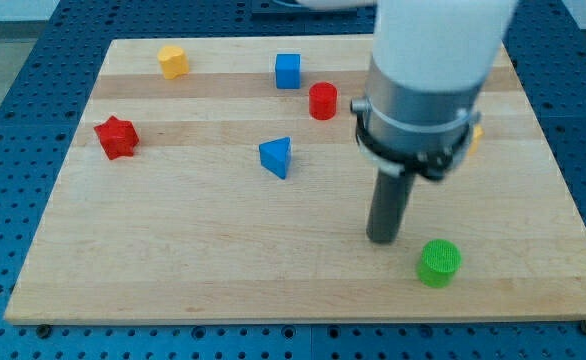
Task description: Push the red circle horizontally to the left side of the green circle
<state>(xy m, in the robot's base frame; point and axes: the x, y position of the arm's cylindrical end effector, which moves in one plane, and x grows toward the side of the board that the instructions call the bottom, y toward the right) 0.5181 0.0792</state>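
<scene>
The red circle (323, 101) stands on the wooden board near the view's top, just right of centre. The green circle (439, 262) stands near the view's bottom right. My tip (383, 240) rests on the board just left of and slightly above the green circle, a small gap between them. The red circle is far above the tip and a little to its left.
A blue cube (288, 71) sits left of the red circle. A blue triangle (276, 157) lies mid-board. A red star (116, 137) is at the left, a yellow block (173, 61) at top left. A yellow block (475, 134) peeks out behind the arm.
</scene>
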